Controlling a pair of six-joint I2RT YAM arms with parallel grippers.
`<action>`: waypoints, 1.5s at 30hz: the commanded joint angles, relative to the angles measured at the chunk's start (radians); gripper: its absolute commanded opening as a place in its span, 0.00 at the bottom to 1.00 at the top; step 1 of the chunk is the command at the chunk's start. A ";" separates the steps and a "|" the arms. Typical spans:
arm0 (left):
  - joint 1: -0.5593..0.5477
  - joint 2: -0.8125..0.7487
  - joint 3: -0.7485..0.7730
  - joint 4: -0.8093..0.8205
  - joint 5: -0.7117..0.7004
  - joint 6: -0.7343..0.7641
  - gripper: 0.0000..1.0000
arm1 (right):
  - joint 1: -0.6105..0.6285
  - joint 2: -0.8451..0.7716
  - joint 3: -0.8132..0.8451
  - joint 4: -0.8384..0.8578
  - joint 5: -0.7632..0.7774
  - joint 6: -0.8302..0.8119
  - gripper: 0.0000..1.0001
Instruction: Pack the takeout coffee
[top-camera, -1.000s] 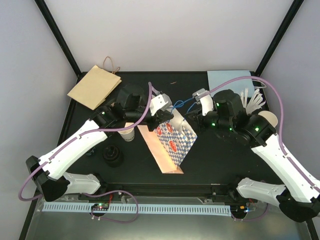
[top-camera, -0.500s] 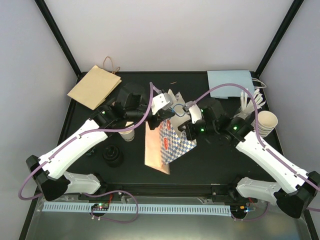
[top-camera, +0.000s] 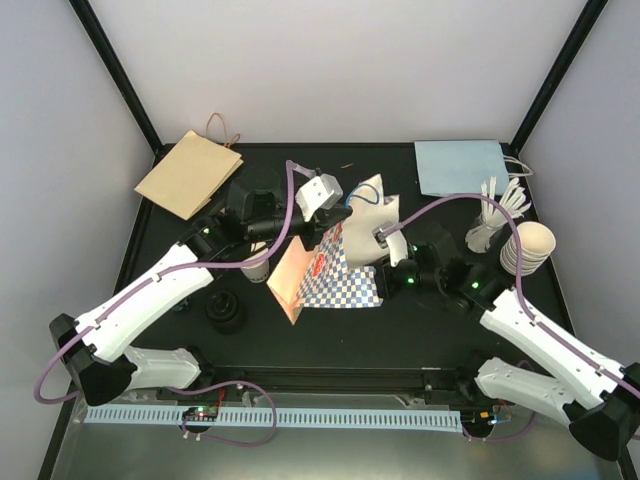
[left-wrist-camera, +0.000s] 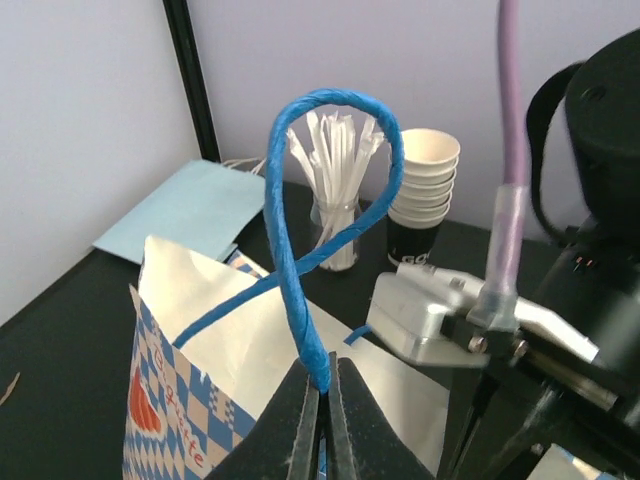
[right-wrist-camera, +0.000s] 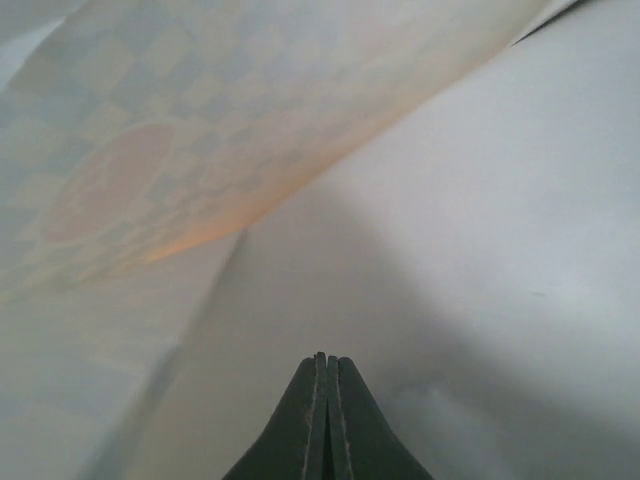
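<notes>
Straws (left-wrist-camera: 335, 160), stacked cups (left-wrist-camera: 425, 175) behind checkered bag (left-wrist-camera: 215, 370)

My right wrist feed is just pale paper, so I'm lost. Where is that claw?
Observer: The right claw reaches into the open mouth of the checkered bag.
Operator: Is anything holding the bag?
Observer: Yes, the left claw is shut on its blue handle.
Operator: Where's the cup stack?
Observer: The cup stack stands outside the bag, near the table's right edge, beside the straws.
</notes>
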 joint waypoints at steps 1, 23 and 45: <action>-0.007 -0.040 -0.020 0.136 0.048 -0.033 0.02 | 0.010 0.055 -0.006 0.113 -0.147 0.009 0.01; -0.009 -0.162 -0.178 0.308 0.362 -0.017 0.02 | 0.038 0.106 -0.123 0.457 -0.287 0.349 0.01; -0.027 -0.158 -0.130 0.176 0.537 0.068 0.02 | -0.005 0.149 -0.030 0.278 -0.249 0.390 0.01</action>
